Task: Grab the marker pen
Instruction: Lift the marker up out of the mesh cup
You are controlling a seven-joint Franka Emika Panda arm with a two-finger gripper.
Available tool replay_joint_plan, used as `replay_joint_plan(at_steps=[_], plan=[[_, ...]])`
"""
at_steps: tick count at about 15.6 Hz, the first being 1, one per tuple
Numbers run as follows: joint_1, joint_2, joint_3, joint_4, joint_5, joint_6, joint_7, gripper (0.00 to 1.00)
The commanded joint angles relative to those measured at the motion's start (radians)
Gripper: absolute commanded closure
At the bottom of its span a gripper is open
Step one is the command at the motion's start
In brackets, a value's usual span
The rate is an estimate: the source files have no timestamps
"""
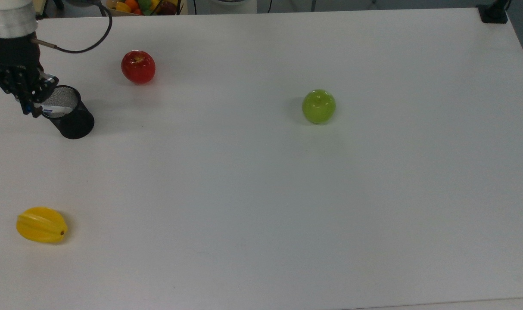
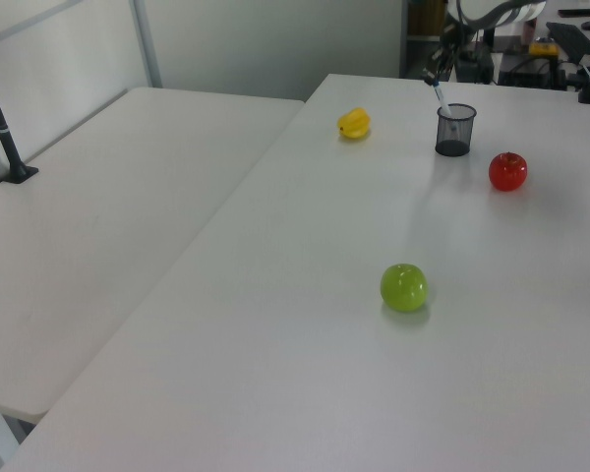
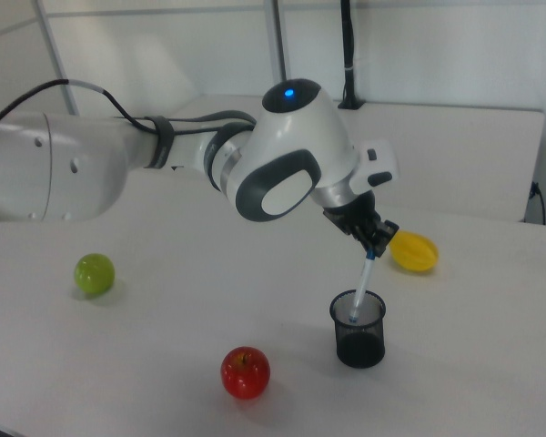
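Pincer (image 3: 375, 244) clamped on marker pen (image 3: 363, 284) at cap end, pen tilted, lower end inside mesh cup (image 3: 357, 330) on bench (image 1: 261, 193). High grip clears rim; likely mid-extraction. Apples, starfruit well apart.

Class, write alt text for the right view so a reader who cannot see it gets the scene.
A robot gripper holds a marker pen by its top, the lower end inside a black mesh cup on a white table. A red apple, green apple and yellow fruit sit around it.
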Motion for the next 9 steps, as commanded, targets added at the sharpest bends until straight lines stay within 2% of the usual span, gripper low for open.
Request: replay_joint_plan(at_steps=[1,5,9], plan=[[0.005,-0.092,0.006,-0.026,0.03,0.002,-0.024,0.95],[0.024,-0.1,0.009,0.01,0.032,-0.036,-0.006,0.95],[0.074,-0.133,0.009,0.092,0.032,-0.301,0.054,0.95]])
